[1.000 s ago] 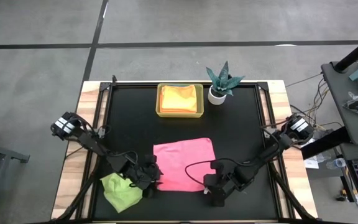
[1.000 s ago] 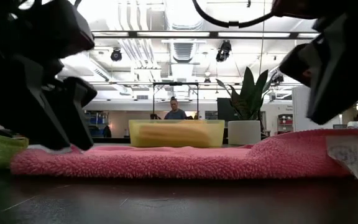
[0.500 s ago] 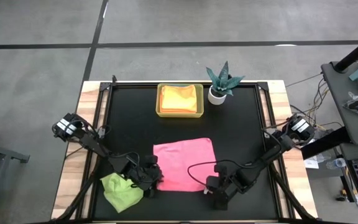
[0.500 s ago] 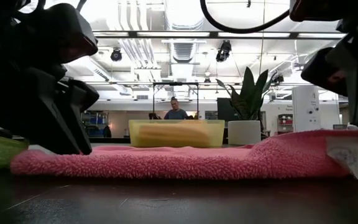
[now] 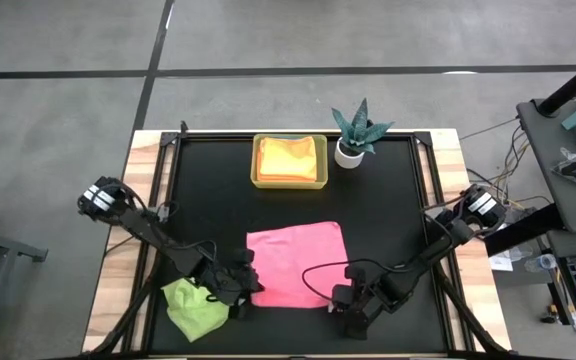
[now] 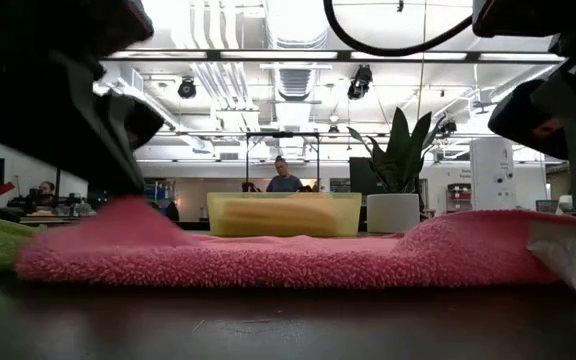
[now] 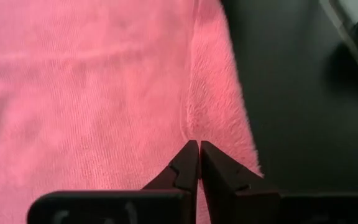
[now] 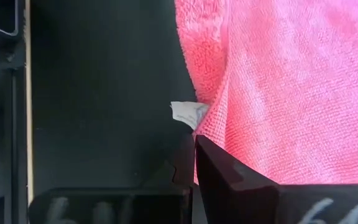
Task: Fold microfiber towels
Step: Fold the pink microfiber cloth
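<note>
Two tools had the pink towel (image 5: pixel 296 263) by its near edge, one at each near corner. The left tool (image 7: pixel 196 163) was closed, its tips pinching a raised fold of pile just inside the towel's side edge; in the low view that corner stood up as a small peak under the arm. The right tool (image 8: pixel 195 163) was also closed on the opposite corner, right beside the white care label (image 8: pixel 188 112) that stuck out from the hem. The rest of the cloth lay flat on the counter (image 5: pixel 208 200), stretching away ahead of both tools.

Judging by its plush nap and the way it bunched at the grip, the towel looked light, limp and not slippery, so it would likely sag between the two holds and drag if lifted unevenly. The corners seemed the right places to hold it, pinched through the full thickness.

A crumpled lime green towel (image 5: pixel 194 305) lay just outside the left tool. Orange-yellow towels (image 5: pixel 290 158) sat in the yellow tray (image 5: pixel 257 172), well beyond both tools.
</note>
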